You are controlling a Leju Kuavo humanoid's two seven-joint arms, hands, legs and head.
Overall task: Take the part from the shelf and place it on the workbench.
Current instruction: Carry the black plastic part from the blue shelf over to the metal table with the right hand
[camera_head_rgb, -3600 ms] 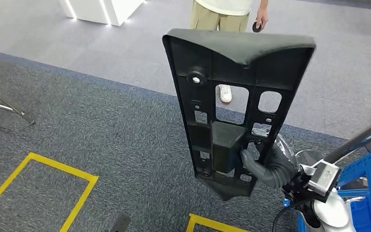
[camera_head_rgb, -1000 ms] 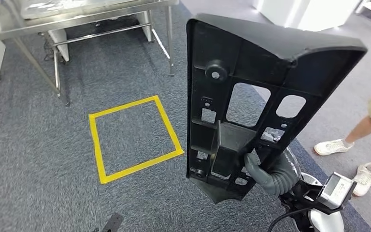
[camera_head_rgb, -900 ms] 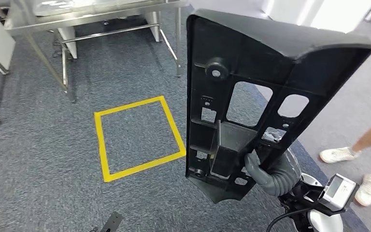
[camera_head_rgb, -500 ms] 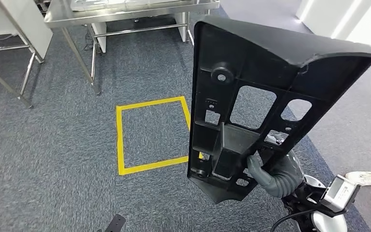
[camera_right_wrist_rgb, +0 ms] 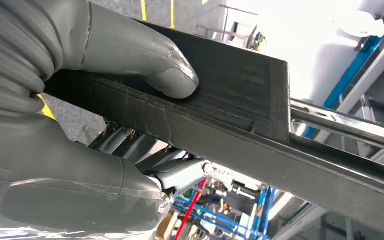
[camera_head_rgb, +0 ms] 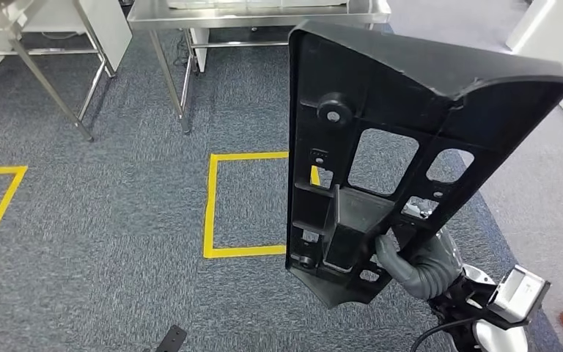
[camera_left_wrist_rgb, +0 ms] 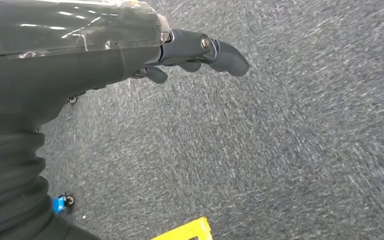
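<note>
Grey carpet underfoot. Shiny steel workbench (camera_head_rgb: 256,15) far ahead, past long flat black plastic part (camera_head_rgb: 381,169), standing tall, squeezed low down by right hand (camera_head_rgb: 418,264). Left hand (camera_left_wrist_rgb: 200,50) holding nothing, fingers loose.

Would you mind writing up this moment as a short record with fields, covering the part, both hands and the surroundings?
part: black plastic panel with cut-outs, held upright, off the floor
right hand: grips the panel's lower end, thumb pressed on its face
left hand: holds nothing, hangs over grey carpet
workbench: steel table ahead, beyond a yellow floor square
task state: part not yet on the workbench
</note>
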